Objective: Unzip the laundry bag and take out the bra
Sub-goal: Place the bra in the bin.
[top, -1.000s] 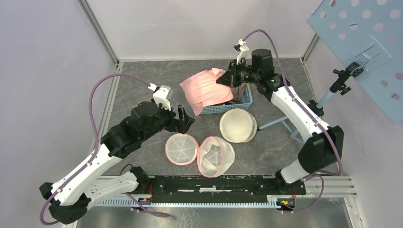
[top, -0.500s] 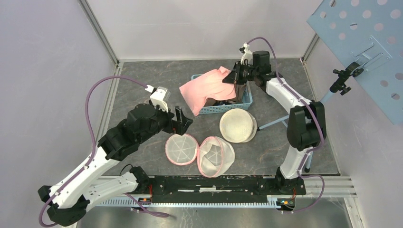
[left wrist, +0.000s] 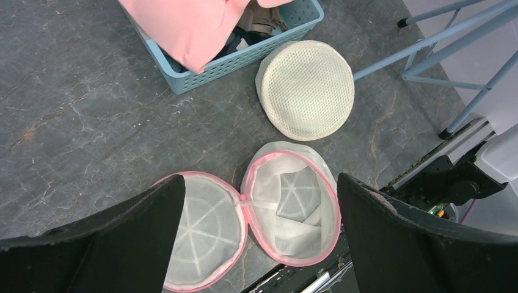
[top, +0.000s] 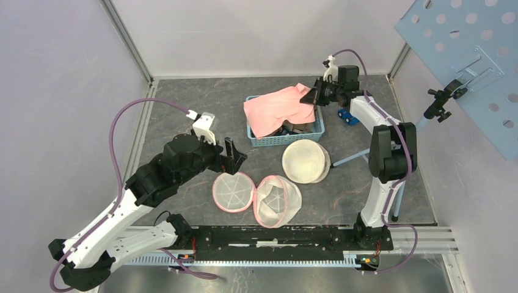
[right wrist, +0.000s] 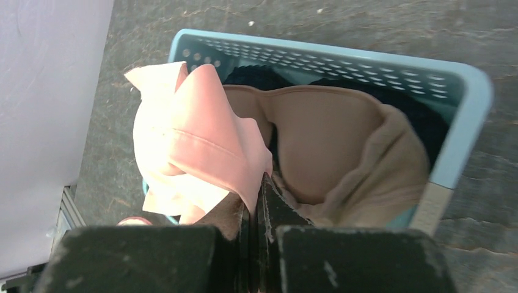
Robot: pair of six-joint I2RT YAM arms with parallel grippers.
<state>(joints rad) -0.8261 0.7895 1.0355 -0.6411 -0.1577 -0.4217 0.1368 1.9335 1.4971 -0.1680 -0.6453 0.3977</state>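
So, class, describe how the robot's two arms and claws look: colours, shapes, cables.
The left arm and right arm match: white shells, bulky black joints, a purple cable looping along each. The left claw and right claw each have two flat black fingers.

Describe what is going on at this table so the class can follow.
The right gripper is shut on a pink cloth, holding it over the blue basket, where a beige bra lies. The left gripper hangs open above the laundry bag, which lies unzipped, both halves spread open.
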